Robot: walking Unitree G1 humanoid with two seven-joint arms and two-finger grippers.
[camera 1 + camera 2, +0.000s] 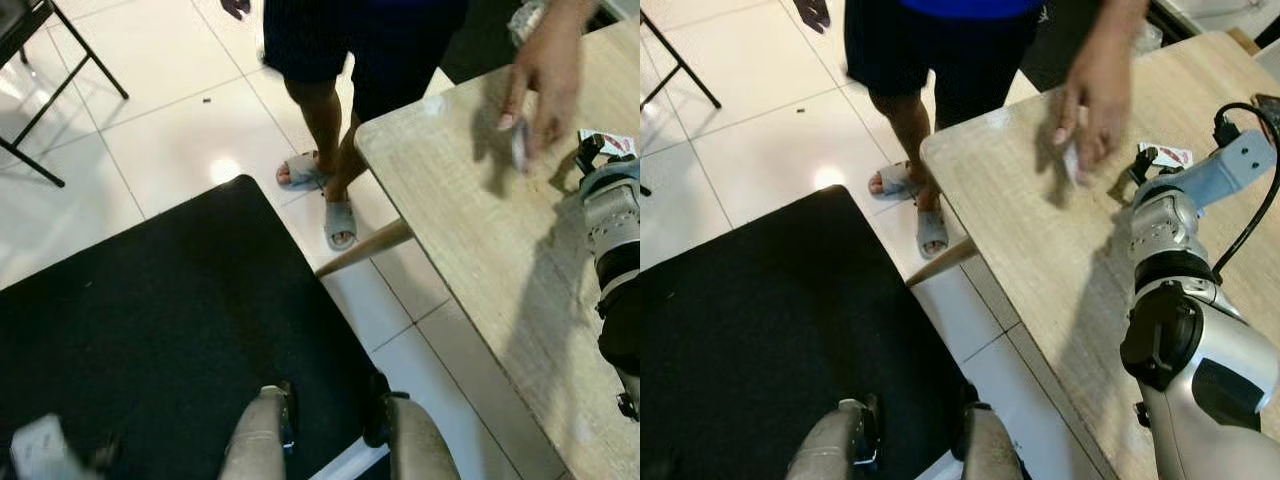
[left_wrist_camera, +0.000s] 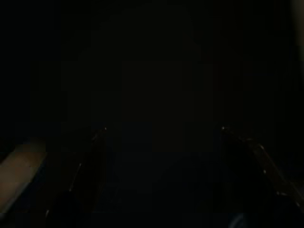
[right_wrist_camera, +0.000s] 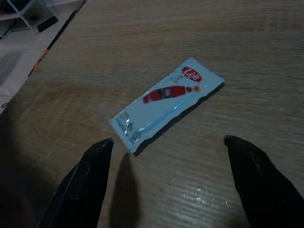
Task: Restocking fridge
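Note:
A small white ketchup sachet with a red bottle printed on it lies flat on the light wooden table, also seen as the sachet in the right eye view. My right gripper rests just short of it, open, with a black finger on either side and nothing between them. The silver right arm reaches over the table's near side. A person's hand hangs over the table close to the sachet, pinching a small pale thing. My left arm moves quickly in the dark; its fingers show faintly, spread apart.
The person stands at the table's corner in slippers, beside a slanted wooden table leg. A black mat covers the white tiled floor before my legs. Black metal chair legs stand at the far left.

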